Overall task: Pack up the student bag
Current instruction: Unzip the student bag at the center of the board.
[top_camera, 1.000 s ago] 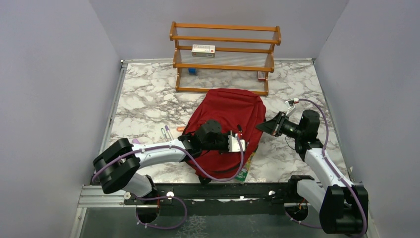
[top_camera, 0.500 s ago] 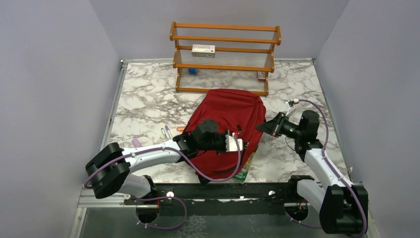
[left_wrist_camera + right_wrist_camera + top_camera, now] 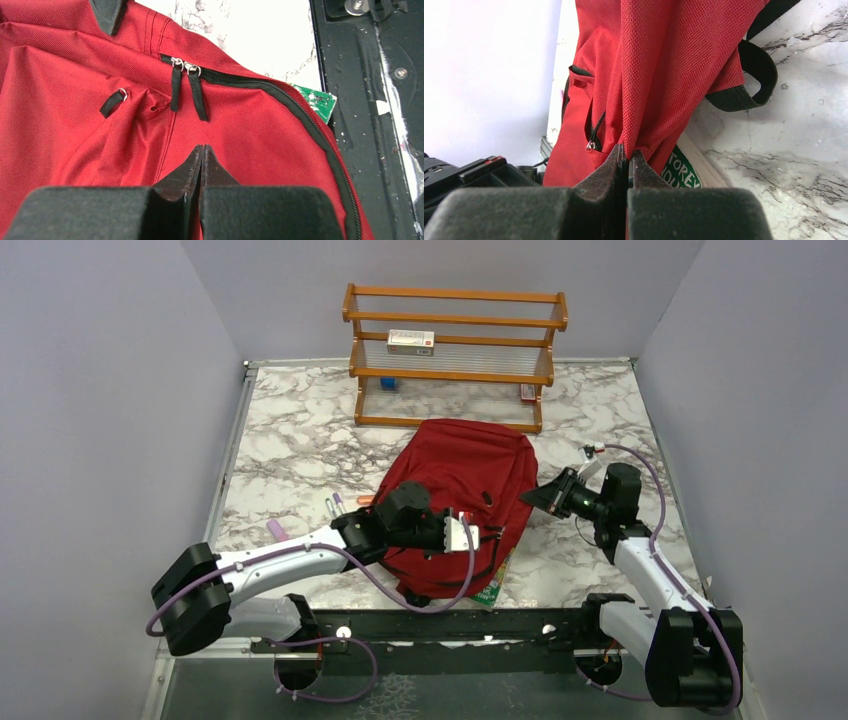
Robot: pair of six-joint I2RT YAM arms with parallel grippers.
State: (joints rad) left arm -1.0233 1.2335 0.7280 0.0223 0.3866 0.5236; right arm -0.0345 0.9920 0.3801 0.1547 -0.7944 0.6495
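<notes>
student bag (image 3: 470, 465), top view: dark red, lying flat mid marble table (image 3: 290, 455), its near corner sitting on a green book (image 3: 497, 585)
left gripper (image 3: 478, 533), top view: over the near half of the bag, can't read the jaws from up here
right gripper (image 3: 527, 498), top view: right at the bag's right edge, touching it
left wrist, claw: pressed fully together just above the red fabric, nothing visible between the tips
left wrist, zip: the two zipper pulls (image 3: 187, 87) hang just ahead of the tips, untouched, and the zip looks closed
left wrist, risk: imo the claw shut short of the pulls, so pulling from here gets nothing and the bag stays zipped
right wrist, claw: pinching a thin fold of the bag's fabric, strap loop (image 3: 749, 80) lying beside it on the marble
right wrist, risk: that's a small bite of soft cloth, so a hard tug on the zip could slip it out
right wrist, other risk: with no firm anchor the whole bag could slide on the smooth marble and drag the book along
</notes>
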